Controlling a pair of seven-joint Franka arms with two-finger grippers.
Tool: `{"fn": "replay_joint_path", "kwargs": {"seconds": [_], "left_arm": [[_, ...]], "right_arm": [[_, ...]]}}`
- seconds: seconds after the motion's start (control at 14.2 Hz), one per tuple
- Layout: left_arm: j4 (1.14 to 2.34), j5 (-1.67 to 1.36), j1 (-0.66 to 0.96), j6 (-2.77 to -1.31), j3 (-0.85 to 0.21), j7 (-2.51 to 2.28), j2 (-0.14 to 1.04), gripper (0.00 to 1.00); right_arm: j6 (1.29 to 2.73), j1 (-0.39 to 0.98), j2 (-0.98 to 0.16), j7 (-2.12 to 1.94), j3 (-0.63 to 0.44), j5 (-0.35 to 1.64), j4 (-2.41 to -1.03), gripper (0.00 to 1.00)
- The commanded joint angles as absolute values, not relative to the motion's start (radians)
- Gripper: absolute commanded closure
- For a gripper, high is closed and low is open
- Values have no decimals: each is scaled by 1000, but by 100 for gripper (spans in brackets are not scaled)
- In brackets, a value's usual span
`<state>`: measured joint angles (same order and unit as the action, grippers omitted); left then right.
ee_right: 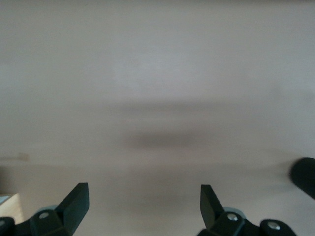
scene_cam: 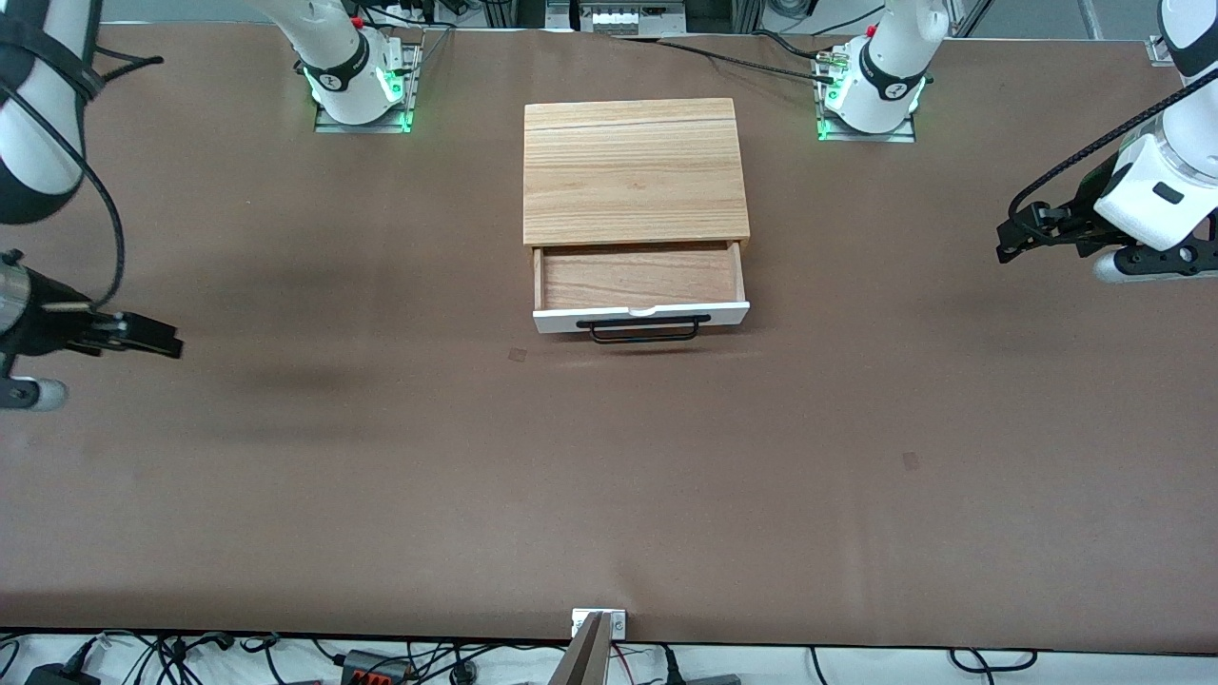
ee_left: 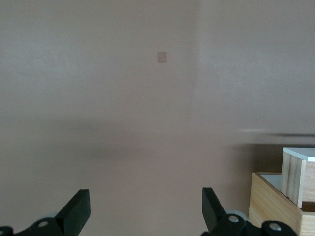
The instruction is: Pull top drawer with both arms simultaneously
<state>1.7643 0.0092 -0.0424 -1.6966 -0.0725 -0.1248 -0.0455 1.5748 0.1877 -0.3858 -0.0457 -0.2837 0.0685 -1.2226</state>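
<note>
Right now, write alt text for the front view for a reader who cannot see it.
A shallow white-fronted top drawer with a black bar handle stands pulled out of a light wooden cabinet on a brown table. The right gripper and left gripper, both open, hang over the table's ends.

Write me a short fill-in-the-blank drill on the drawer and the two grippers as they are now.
1. The top drawer stands pulled ____ from the cabinet.
2. The left gripper's fingers are ____.
3. The right gripper holds ____.
4. The handle on the drawer's front is colored ____.

Missing words: out; open; nothing; black
</note>
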Motion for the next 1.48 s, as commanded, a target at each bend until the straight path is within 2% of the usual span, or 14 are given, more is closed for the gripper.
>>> {"fn": "replay_joint_path", "kwargs": {"seconds": [0.0, 0.14, 0.78, 1.06, 1.41], "left_arm": [[1807, 0, -15, -1727, -45, -27, -87, 0], [1805, 0, -6, -1718, -11, 85, -87, 0], [1752, 2, -5, -1677, -28, 77, -64, 0], [1711, 2, -5, -1615, -31, 77, -61, 0], [1701, 3, -5, -1618, -35, 77, -49, 0]], "right_arm": [[1597, 31, -278, 39, -117, 8, -1310, 0], [1595, -9, -244, 38, -89, 8, -1328, 0], [1560, -8, -213, 18, -84, 5, -1377, 0], [1575, 18, -105, 21, -84, -15, -1528, 0], [1627, 23, -34, 21, -86, -20, -1644, 0]]}}
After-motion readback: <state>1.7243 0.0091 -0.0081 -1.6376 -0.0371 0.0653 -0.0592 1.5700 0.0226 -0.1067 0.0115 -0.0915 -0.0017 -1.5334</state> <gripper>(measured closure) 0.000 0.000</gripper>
